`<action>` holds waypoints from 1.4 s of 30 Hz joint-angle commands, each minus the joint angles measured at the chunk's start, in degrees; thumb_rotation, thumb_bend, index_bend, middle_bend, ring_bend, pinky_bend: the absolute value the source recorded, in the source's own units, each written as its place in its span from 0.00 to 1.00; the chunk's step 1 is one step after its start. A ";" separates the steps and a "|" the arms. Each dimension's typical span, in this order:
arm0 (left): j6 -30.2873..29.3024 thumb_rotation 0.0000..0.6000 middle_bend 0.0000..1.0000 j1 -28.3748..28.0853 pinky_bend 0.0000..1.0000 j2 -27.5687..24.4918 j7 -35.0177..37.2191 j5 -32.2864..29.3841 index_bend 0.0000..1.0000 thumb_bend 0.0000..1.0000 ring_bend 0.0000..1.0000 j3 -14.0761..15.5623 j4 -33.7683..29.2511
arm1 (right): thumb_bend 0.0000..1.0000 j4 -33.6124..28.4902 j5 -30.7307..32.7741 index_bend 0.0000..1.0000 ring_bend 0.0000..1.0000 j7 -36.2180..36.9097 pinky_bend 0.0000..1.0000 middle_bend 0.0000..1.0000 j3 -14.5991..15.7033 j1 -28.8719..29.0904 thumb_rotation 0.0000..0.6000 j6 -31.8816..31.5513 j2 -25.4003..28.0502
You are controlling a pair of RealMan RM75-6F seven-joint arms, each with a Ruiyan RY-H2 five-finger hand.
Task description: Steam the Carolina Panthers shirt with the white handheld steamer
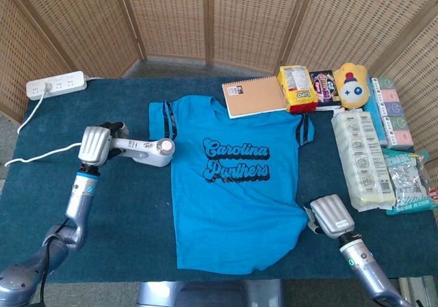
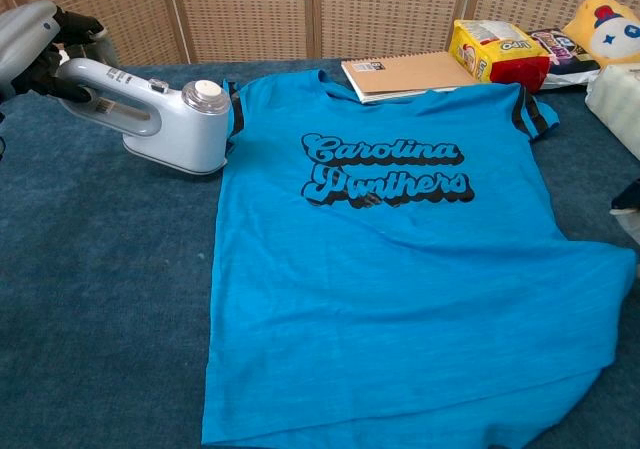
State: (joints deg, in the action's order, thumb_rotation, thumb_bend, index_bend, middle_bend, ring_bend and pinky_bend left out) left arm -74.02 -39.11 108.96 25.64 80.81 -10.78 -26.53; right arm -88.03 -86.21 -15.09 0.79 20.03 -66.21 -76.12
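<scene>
Left hand (image 1: 94, 145) wrapped around the handle of the white handheld steamer (image 1: 147, 151); grip closed, steamer held. Steamer body at the left edge of the Carolina Panthers shirt (image 1: 236, 184), head just beside the striped left sleeve, mostly over bare table (image 1: 48, 191). Long axis of steamer roughly left-to-right, head toward the shirt. Shirt to the right of the steamer, spread flat, collar away from the robot, hem near. Left hand the nearer to the steamer; right hand (image 1: 332, 215) at the shirt's lower right corner, fingers hidden, state not determinable. Next move judged to call for travel leftward, away from the shirt. Steamer: smooth hard plastic, rounded. Shirt: thin blue knit, slightly rippled at the hem. Table covering: dark, felt-like.
</scene>
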 commanded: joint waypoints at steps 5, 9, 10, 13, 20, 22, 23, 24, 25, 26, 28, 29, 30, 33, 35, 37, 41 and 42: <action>-0.98 1.00 0.62 1.54 0.64 -1.24 0.83 -0.28 0.52 0.41 0.59 -0.07 -0.67 | 0.32 -0.36 0.08 0.72 0.66 -0.52 0.69 0.67 -0.04 0.21 1.00 0.25 -0.05; -0.79 1.00 0.62 2.15 0.64 -1.64 1.12 -0.47 0.52 0.41 0.59 -0.05 -0.60 | 0.32 -0.56 0.18 0.72 0.66 -0.88 0.69 0.67 -0.08 0.33 1.00 0.39 -0.12; -0.74 1.00 0.62 2.19 0.64 -1.66 1.16 -0.48 0.52 0.41 0.59 -0.05 -0.57 | 0.32 -0.58 0.21 0.72 0.66 -0.93 0.69 0.67 -0.09 0.34 1.00 0.41 -0.13; -0.33 1.00 0.62 2.39 0.64 -1.66 1.31 -0.64 0.52 0.41 0.59 -0.07 -0.11 | 0.32 -0.70 0.35 0.72 0.66 -1.19 0.70 0.67 -0.08 0.38 1.00 0.52 -0.15; 1.33 1.00 0.62 2.51 0.64 -0.75 1.72 -0.72 0.52 0.41 0.59 0.28 2.65 | 0.32 -1.06 0.73 0.72 0.66 -1.88 0.69 0.67 -0.12 0.43 1.00 0.68 -0.14; 1.70 1.00 0.62 2.66 0.64 -0.34 1.89 -0.55 0.52 0.41 0.59 0.60 3.63 | 0.32 -1.16 0.86 0.72 0.66 -2.03 0.69 0.67 -0.13 0.44 1.00 0.74 -0.16; 1.85 1.00 0.62 2.75 0.64 -0.16 2.06 -0.52 0.52 0.41 0.59 0.70 4.02 | 0.32 -1.18 0.91 0.72 0.66 -2.08 0.69 0.67 -0.14 0.45 1.00 0.78 -0.17; 2.07 1.00 0.62 2.91 0.64 0.01 2.22 -0.45 0.52 0.41 0.59 0.89 4.54 | 0.32 -1.20 0.97 0.72 0.66 -2.14 0.69 0.67 -0.14 0.47 1.00 0.81 -0.18; 2.38 1.00 0.62 3.04 0.64 0.06 2.24 -0.35 0.52 0.40 0.58 1.09 4.87 | 0.32 -1.21 1.01 0.72 0.66 -2.19 0.69 0.67 -0.16 0.49 1.00 0.83 -0.18; 2.80 1.00 0.62 3.18 0.64 0.06 2.26 -0.29 0.52 0.40 0.57 1.29 5.11 | 0.32 -1.22 1.05 0.72 0.66 -2.25 0.69 0.67 -0.18 0.51 1.00 0.85 -0.18; 3.82 1.00 0.62 3.64 0.61 -0.10 2.18 -0.35 0.52 0.38 0.54 1.59 5.24 | 0.32 -1.29 1.10 0.72 0.66 -2.35 0.69 0.67 -0.22 0.59 1.00 0.93 -0.19; 4.31 1.00 0.61 3.90 0.59 -0.32 1.96 -0.35 0.52 0.38 0.52 1.79 5.05 | 0.32 -1.31 1.12 0.72 0.66 -2.42 0.69 0.67 -0.24 0.64 1.00 0.98 -0.22; 4.58 1.00 0.60 4.07 0.58 -0.58 1.82 -0.31 0.52 0.37 0.51 1.93 4.73 | 0.32 -1.34 1.16 0.72 0.66 -2.46 0.69 0.67 -0.25 0.69 1.00 1.05 -0.24; 5.96 0.99 0.56 4.69 0.55 -1.73 1.05 -0.29 0.51 0.36 0.47 2.41 3.26 | 0.32 -1.40 1.26 0.72 0.66 -2.61 0.69 0.67 -0.25 0.83 1.00 1.28 -0.34; 6.59 0.98 0.53 4.81 0.53 -2.23 0.57 -0.43 0.48 0.35 0.45 2.42 2.50 | 0.32 -1.43 1.29 0.72 0.66 -2.70 0.69 0.67 -0.27 0.88 1.00 1.32 -0.38; 7.73 0.97 0.50 4.97 0.51 -2.91 -0.13 -0.75 0.43 0.35 0.42 2.38 1.33 | 0.32 -1.52 1.33 0.72 0.66 -2.80 0.69 0.67 -0.30 0.92 1.00 1.32 -0.40; 9.77 0.96 0.45 5.31 0.48 -4.66 -2.29 -1.09 0.36 0.33 0.38 2.62 -1.63 | 0.32 -1.70 1.37 0.72 0.66 -2.95 0.69 0.67 -0.31 0.93 1.00 1.21 -0.41; 9.98 0.96 0.44 5.38 0.47 -5.00 -2.77 -1.17 0.34 0.33 0.36 2.61 -2.31 | 0.32 -1.71 1.38 0.72 0.66 -2.99 0.69 0.67 -0.31 0.94 1.00 1.21 -0.42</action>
State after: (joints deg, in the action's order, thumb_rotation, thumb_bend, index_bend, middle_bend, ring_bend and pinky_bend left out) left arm -64.74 -33.96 104.75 23.83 79.87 -8.26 -27.70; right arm -89.73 -84.82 -18.08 0.48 20.97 -64.99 -76.55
